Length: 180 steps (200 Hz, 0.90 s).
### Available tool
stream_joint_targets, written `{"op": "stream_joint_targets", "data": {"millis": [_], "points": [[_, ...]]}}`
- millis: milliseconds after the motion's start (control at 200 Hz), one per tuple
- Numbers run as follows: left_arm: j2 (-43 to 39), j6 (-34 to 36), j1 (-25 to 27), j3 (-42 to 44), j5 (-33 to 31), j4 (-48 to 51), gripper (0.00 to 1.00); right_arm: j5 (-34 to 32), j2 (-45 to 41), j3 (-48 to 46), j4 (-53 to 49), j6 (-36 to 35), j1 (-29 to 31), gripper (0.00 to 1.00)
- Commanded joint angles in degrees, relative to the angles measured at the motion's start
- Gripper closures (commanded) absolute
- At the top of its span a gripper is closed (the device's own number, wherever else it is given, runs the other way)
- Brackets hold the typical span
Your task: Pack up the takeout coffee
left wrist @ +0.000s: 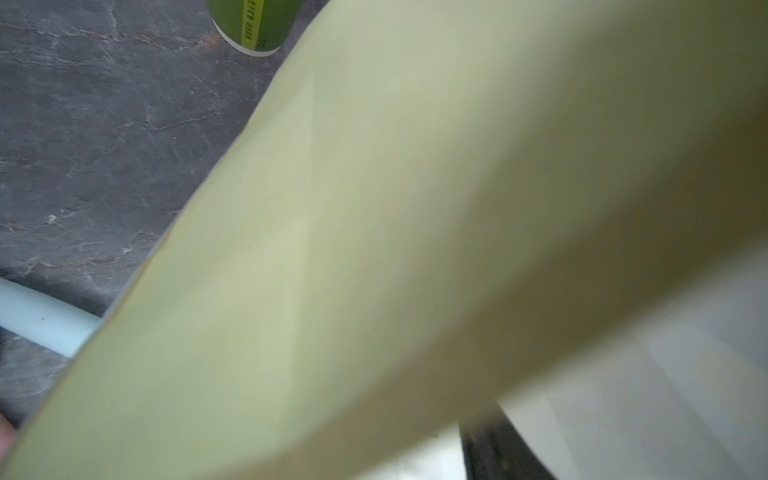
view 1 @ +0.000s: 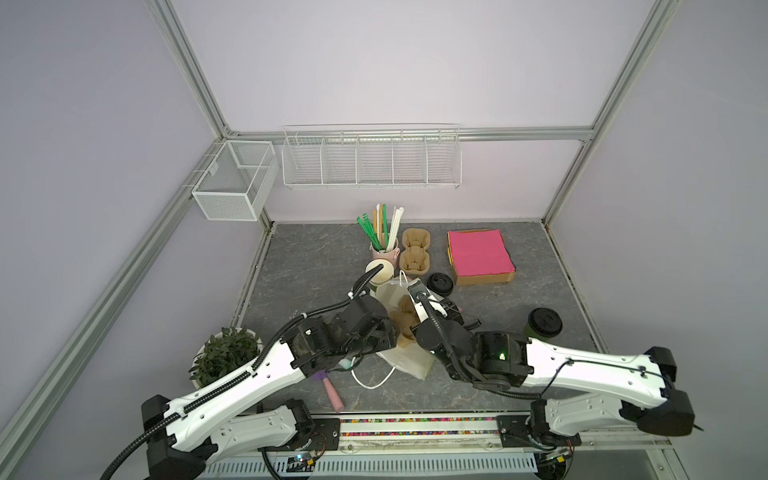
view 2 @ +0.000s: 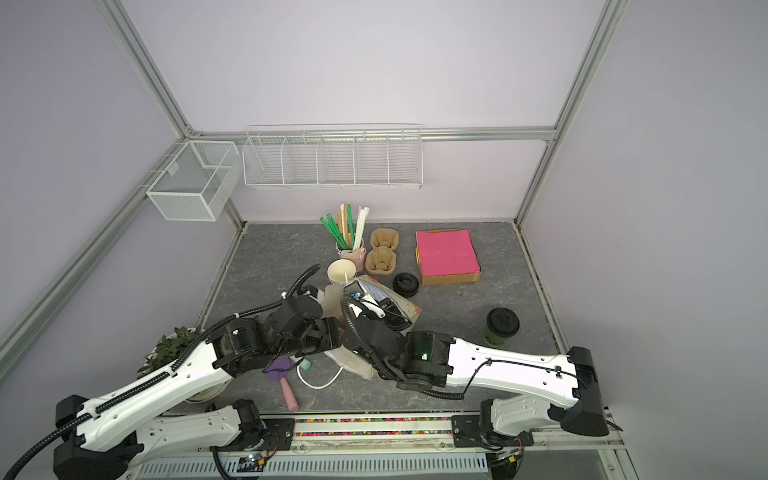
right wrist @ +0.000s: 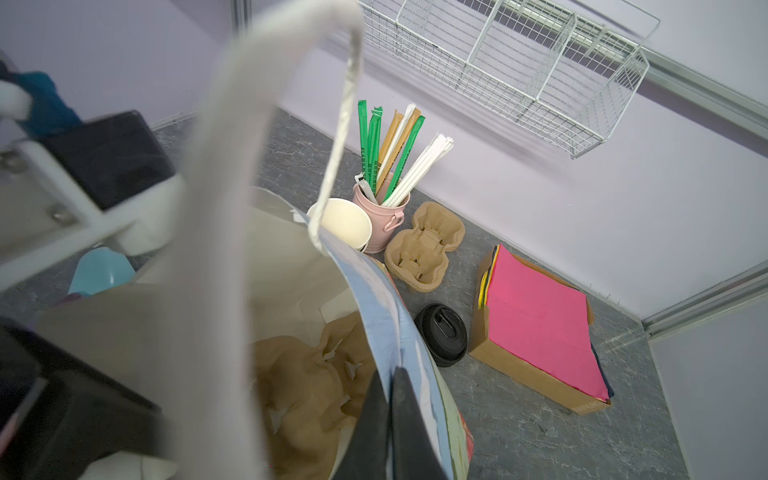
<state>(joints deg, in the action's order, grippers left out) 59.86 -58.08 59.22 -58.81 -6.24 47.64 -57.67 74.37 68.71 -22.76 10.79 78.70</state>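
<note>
Two hands are occupied at the paper bag (view 1: 409, 361) in the middle of the bench (view 1: 316, 266). The right hand (right wrist: 390, 419) is seen clenched on the bag's printed wall. Whether the left hand (view 1: 386, 332) is closed on the opposite wall cannot be told, since its fingers are hidden by paper in the wrist view. The takeout coffee (view 1: 542, 326) is found standing upright on the bench at about 3 o'clock from the bag, well apart from it and ungrasped. A pulp carrier (right wrist: 307, 395) is lodged inside the bag. The step in hand is judged to be the spreading of the bag's mouth. It would be done well if the left-side rim were pinched fully before any pull, the walls were drawn apart gently so that the paper is not torn, and the carrier's wells were kept exposed, so that the cup can be lowered in upright.
</note>
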Motion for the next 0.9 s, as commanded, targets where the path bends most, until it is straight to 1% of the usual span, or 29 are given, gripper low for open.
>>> {"op": "stream_joint_targets", "data": {"millis": [0,155,270,365,455,695,895], "points": [[0.6,0.6,0.2,0.4,-3.2,-1.1,0.55,-1.2,-0.9,-0.5,3.0,1.6,0.8,0.93],[2.3,0.4,0.2,1.5,-2.6,-2.6,0.6,-1.1,-1.0,-0.6,3.0,1.9,1.1,0.93],[2.3,0.4,0.2,2.0,-3.4,-3.4,0.65,-0.8,-0.9,-0.8,2.8,2.8,1.2,0.93],[2.9,0.5,0.2,2.0,-3.2,-3.7,0.72,-0.7,-1.1,-0.9,2.7,3.3,1.2,0.93],[3.5,0.6,0.2,2.5,-2.9,-4.1,0.77,-0.6,-1.2,-0.9,2.6,3.5,1.2,0.93],[3.3,0.6,0.2,2.8,-3.8,-4.3,0.85,-0.4,-1.7,-1.2,2.3,4.2,1.2,0.93],[2.8,1.2,0.2,1.7,-4.0,-3.6,1.0,-1.1,-1.3,-0.8,0.4,5.5,1.2,0.93]]}}
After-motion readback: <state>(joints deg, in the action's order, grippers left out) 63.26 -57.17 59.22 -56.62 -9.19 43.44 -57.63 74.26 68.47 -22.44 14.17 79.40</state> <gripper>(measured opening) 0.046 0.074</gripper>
